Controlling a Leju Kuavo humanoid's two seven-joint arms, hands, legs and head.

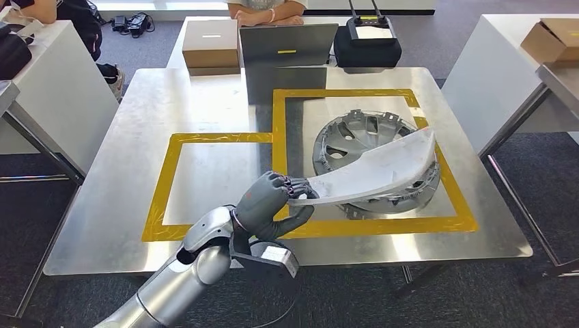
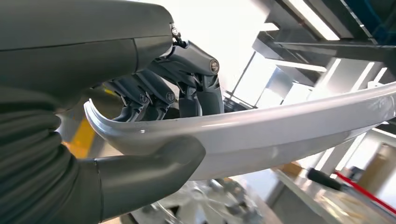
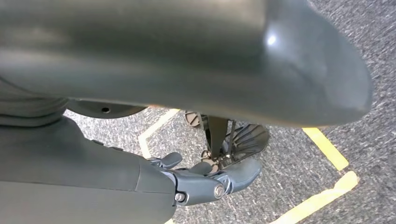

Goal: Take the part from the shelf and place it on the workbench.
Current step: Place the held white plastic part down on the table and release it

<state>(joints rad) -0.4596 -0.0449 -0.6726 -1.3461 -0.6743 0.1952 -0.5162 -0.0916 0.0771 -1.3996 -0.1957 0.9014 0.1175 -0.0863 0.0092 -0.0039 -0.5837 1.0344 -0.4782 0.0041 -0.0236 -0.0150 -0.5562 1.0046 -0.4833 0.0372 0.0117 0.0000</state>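
The part [image 1: 382,169], a long curved white shell like a trim panel, is held at its near, narrow end by the left hand [image 1: 273,203], thumb under and fingers [image 2: 187,88] curled over the top edge (the left wrist view shows this pinch plainly). From there it reaches out over the steel surface [image 1: 205,102], its far, wide end hanging above the grey wheel cover [image 1: 355,137] inside the yellow tape frame [image 1: 287,130]; whether it touches the cover I cannot tell.

It looks light, thin and fairly stiff, with a glossy face likely to slip under the pads. Held at one tip, its length works as a lever, so a grip nearer the middle would probably steady it.

The right hand [image 3: 205,179] hangs toward the carpeted floor [image 3: 364,56], fingers loosely apart, holding nothing.

Beyond the surface stand a cardboard box [image 1: 212,42] and a black case [image 1: 367,42].
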